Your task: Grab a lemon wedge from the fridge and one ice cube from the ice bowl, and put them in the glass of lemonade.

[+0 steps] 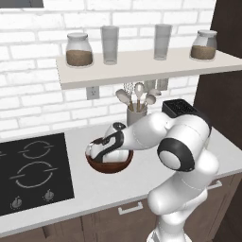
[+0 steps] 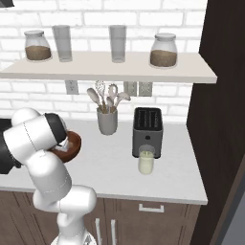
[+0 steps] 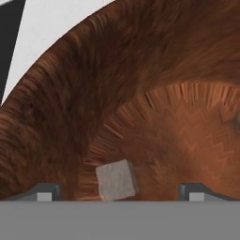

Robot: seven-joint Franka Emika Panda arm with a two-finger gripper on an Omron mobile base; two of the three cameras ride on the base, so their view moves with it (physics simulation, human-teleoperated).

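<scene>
The ice cube (image 3: 116, 180) is lying on the flat floor of the ice bowl (image 3: 154, 84), a small pale, greyish-white block with slightly soft edges, sitting squarely between the two dark fingertips (image 3: 44, 192) of the gripper (image 3: 119, 194); those tips are standing wide apart with the cube untouched in the gap, which looks like the line-up for a pinch not yet made. The bowl is showing reddish-brown turned wood with a fine radiating grain, its curved wall rising around a lighter, flatter base, so a light, probably slippery cube may be inclined to skate toward the wall if nudged off-centre. In the left base view the arm is reaching down and leftwards, its hand dipping into the ice bowl (image 1: 109, 165) that is resting on the pale desk (image 1: 94, 189) just right of the black cooktop (image 1: 33, 172). The glass of lemonade (image 2: 146, 161), a short clear tumbler of pale yellow-green liquid, is standing near the desk's front, just in front of the black toaster (image 2: 147, 130) and well to the right of the bowl, so the cube is going to need a carry rightwards across the desk. A grey utensil cup (image 2: 107, 120) of spoons and a whisk is standing farther back against the white brick wall, between bowl and toaster.
</scene>
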